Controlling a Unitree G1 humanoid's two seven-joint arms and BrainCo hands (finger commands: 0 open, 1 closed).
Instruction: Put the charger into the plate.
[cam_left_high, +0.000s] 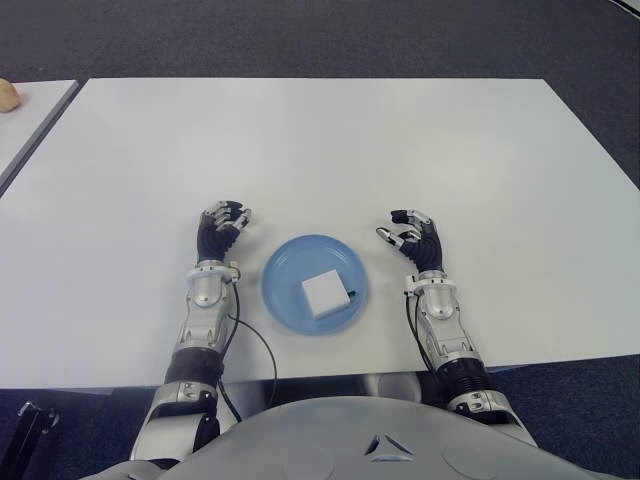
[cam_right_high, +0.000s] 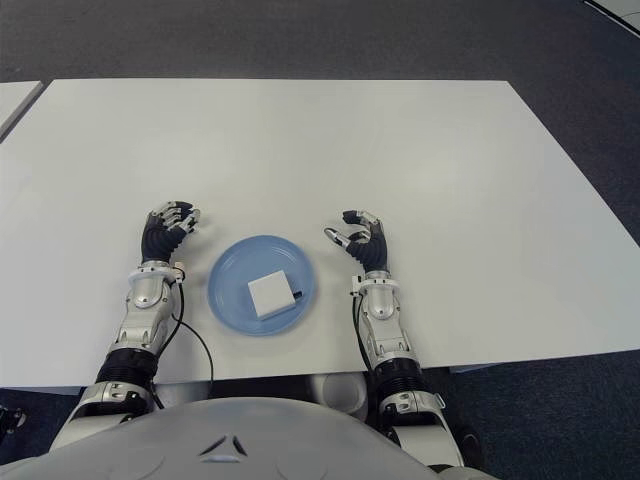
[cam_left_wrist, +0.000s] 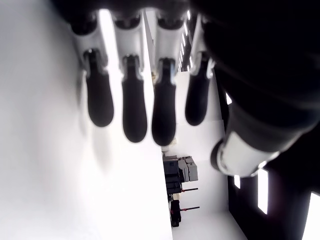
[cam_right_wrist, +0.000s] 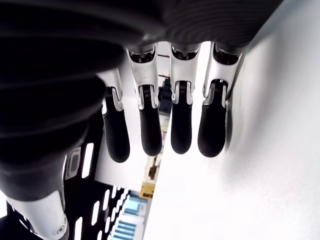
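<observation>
White charger (cam_left_high: 324, 291) in blue plate (cam_left_high: 285, 275), between empty, loosely curled left robot hand (cam_left_high: 221, 229), right robot hand (cam_left_high: 413, 237)

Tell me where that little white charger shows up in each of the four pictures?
Left eye view: the charger lies in the blue plate, between the two hands, low in the middle.
Right eye view: same spot, shifted leftward in the picture.
Left wrist view: not in it.
Right wrist view: not in it.
Shared landmark: the white table, seen in all four.
</observation>
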